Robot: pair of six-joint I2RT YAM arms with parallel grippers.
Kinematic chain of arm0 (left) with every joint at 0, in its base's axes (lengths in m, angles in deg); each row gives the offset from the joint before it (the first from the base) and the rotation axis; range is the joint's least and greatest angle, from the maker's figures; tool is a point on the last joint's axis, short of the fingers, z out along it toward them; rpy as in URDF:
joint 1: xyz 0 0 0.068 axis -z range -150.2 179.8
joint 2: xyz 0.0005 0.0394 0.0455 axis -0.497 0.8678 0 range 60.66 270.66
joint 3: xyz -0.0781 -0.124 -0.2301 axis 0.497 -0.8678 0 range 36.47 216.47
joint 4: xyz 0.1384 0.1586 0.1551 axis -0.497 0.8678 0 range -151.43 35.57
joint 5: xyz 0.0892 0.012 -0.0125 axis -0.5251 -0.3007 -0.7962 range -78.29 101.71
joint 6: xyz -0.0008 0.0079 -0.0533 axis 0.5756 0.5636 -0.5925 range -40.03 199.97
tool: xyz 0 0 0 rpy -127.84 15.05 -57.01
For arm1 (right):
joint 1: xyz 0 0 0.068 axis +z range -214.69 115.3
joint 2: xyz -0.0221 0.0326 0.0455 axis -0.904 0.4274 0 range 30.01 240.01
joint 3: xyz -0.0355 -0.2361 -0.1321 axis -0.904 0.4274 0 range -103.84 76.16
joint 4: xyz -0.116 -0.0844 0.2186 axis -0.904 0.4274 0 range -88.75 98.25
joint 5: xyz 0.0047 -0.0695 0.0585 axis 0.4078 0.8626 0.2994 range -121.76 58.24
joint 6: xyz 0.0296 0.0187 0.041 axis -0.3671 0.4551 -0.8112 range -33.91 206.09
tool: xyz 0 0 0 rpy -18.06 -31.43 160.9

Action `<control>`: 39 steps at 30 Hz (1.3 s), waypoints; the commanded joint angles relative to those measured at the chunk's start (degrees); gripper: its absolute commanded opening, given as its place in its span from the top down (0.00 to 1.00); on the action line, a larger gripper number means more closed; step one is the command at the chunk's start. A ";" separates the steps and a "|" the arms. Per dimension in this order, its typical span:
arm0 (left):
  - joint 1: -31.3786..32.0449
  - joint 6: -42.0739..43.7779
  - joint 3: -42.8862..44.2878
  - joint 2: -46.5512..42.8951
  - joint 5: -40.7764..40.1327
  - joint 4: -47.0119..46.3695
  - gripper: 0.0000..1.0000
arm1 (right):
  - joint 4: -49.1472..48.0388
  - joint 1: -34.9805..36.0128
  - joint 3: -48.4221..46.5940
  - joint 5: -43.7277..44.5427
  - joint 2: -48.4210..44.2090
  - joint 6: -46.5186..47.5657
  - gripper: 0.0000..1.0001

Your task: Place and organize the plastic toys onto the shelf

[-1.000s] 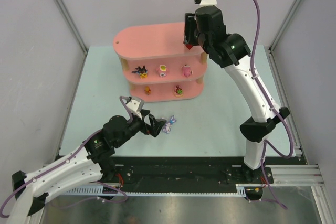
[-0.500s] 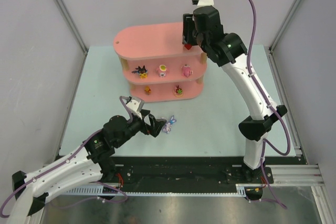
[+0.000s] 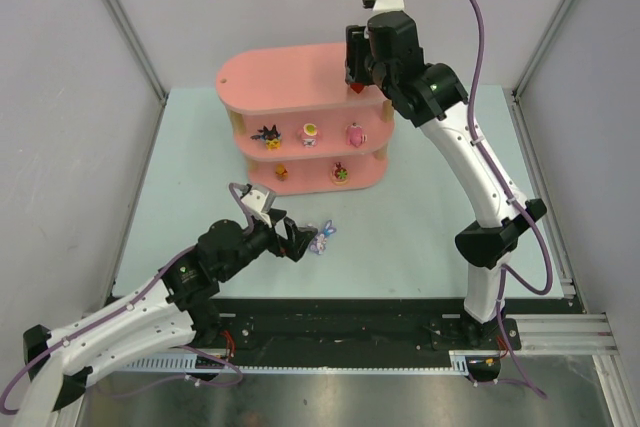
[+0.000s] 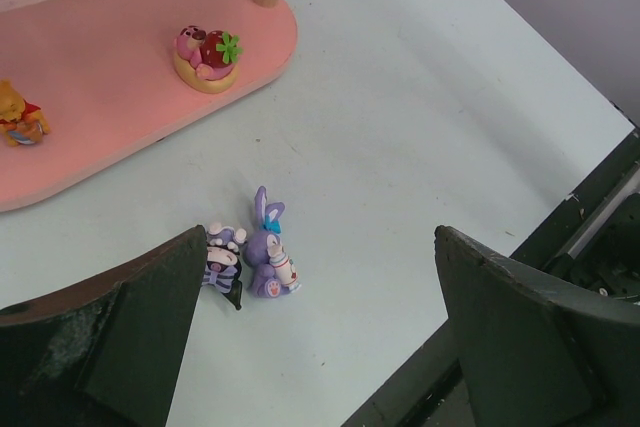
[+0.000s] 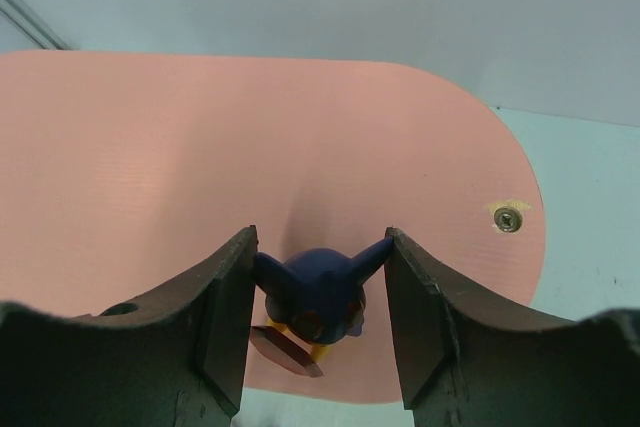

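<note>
Near the counter's (image 4: 420,97) front edge, left claw (image 4: 320,347) gaping, empty, raised and facing the purple rabbit (image 4: 268,262), with a striped figurine (image 4: 224,252) touching it. Might pinch both, or flick one away. Farther back, right claw (image 5: 318,277) half-closed on a dark-blue eared figurine (image 5: 318,292) at the shelf's (image 5: 200,147) top-board rim, right end. Could tumble off if released tilted.

Bright, even, diffuse light in every view. Soft, faint shadow beside the rabbit toy (image 4: 268,257). Dark fingers (image 4: 110,347) at 7 and 5 o'clock look slightly blurred.
</note>
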 commanded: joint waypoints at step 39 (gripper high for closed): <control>-0.17 0.04 -0.50 -0.68 1.22 -1.52 0.00 | -3.16 -0.38 6.43 -3.37 -6.68 1.78 0.28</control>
